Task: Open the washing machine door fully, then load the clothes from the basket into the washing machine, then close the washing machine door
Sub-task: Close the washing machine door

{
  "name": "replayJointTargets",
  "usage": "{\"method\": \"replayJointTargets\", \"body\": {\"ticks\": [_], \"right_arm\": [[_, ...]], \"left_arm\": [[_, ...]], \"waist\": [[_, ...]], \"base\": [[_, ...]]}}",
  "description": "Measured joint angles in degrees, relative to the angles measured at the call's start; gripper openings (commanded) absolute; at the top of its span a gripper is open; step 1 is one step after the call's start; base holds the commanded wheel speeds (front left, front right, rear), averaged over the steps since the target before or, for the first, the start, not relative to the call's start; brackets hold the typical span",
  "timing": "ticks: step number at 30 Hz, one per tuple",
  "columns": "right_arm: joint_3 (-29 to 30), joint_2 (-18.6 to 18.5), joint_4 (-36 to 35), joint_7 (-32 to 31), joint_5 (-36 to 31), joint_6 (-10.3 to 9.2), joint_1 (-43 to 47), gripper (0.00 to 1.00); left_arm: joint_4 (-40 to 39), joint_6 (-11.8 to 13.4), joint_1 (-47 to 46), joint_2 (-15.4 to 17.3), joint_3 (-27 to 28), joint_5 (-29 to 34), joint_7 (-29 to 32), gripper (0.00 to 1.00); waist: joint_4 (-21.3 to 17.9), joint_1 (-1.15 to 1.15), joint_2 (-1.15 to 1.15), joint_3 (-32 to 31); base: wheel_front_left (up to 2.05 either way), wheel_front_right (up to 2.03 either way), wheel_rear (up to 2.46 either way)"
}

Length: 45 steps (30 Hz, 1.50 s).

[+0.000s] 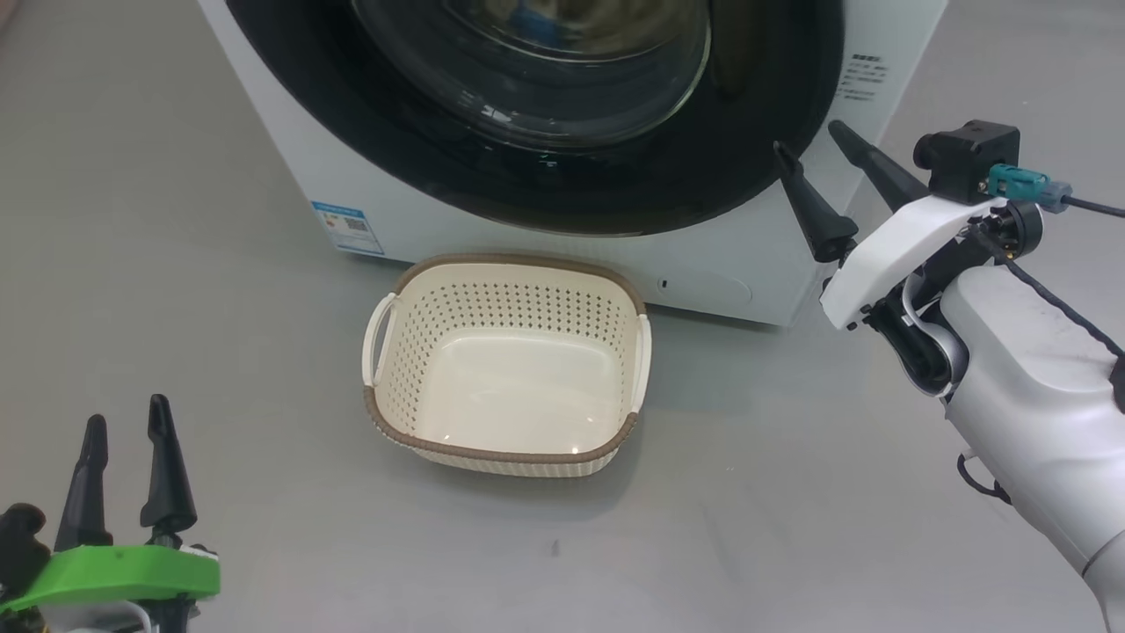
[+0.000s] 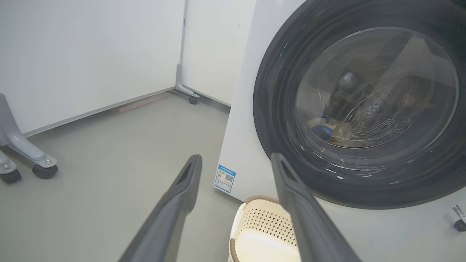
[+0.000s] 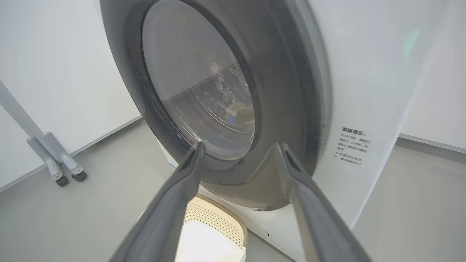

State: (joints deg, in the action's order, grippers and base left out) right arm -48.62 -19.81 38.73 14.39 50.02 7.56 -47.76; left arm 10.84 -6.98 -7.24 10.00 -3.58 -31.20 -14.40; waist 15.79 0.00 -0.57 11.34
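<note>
Looking down on one white washing machine (image 1: 756, 264), standing at the far side of the grey floor (image 1: 176, 281). Carrying one blue label sticker (image 1: 348, 227) at its lower left corner and one block of small printed text (image 3: 353, 145) on its right side.

Lying flat against the machine's front: one washing machine door (image 1: 615, 189), glossy black, ringing one bulging glass window (image 1: 527, 61). Showing through that glass, low in the drum: the clothes (image 2: 329, 131), cream-yellow cloth with a blue patch, bunching too closely for counting.

Sitting on the floor just near of the machine, below the door: one basket (image 1: 510, 308), cream and perforated, wearing one brown rim band (image 1: 518, 261) and two white handles (image 1: 378, 338), one left and one right, and showing its bare cream bottom.

Hovering at the near left, well apart from the basket: the left gripper (image 1: 126, 415) on its green mount (image 1: 123, 571), two dark fingers (image 1: 165, 466) spreading wide, pinching nothing.

Hanging at the right, close beside the door's right edge, touching or not being unclear: the right gripper (image 1: 809, 139), its two fingers (image 1: 813, 215) likewise spreading apart, pinching nothing, tips pointing toward the machine.

Standing far left by the white wall: one grey stand (image 3: 54, 160), resting on two casters.
</note>
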Motion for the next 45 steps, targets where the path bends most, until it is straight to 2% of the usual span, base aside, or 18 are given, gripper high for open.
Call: {"method": "replayJointTargets", "body": {"ticks": [12, 13, 21, 45], "right_arm": [[3.38, 0.30, -3.50, 0.00, 0.07, 0.00, 6.54, 1.00], [4.70, 0.41, -4.92, 0.00, -0.11, 0.00, 8.44, 1.00], [8.51, 0.38, -7.56, 0.00, -1.25, 0.00, 13.12, 1.00], [16.58, 0.43, -13.92, 0.00, -6.78, -1.14, 26.58, 1.00]], "left_arm": [[0.29, 0.00, 3.14, 0.80, 2.02, 0.08, -0.01, 1.00], [0.34, 0.00, 4.28, 0.78, 2.48, 0.05, -0.01, 1.00], [-0.96, 0.00, 5.00, 0.92, 0.47, -0.64, -0.01, 1.00], [-1.57, 0.00, 6.74, 2.96, -2.92, -1.27, -0.01, 1.00]], "waist": [[-7.02, 0.00, 0.00, -4.61], [-9.38, 0.00, 0.00, -5.83], [-13.38, 0.00, 0.00, -7.85], [-18.69, 0.00, 0.00, -11.79]], "base": [[0.00, 0.00, 0.00], [0.00, 0.00, 0.00], [0.00, 0.00, 0.00], [0.00, 0.00, 0.00]]}}
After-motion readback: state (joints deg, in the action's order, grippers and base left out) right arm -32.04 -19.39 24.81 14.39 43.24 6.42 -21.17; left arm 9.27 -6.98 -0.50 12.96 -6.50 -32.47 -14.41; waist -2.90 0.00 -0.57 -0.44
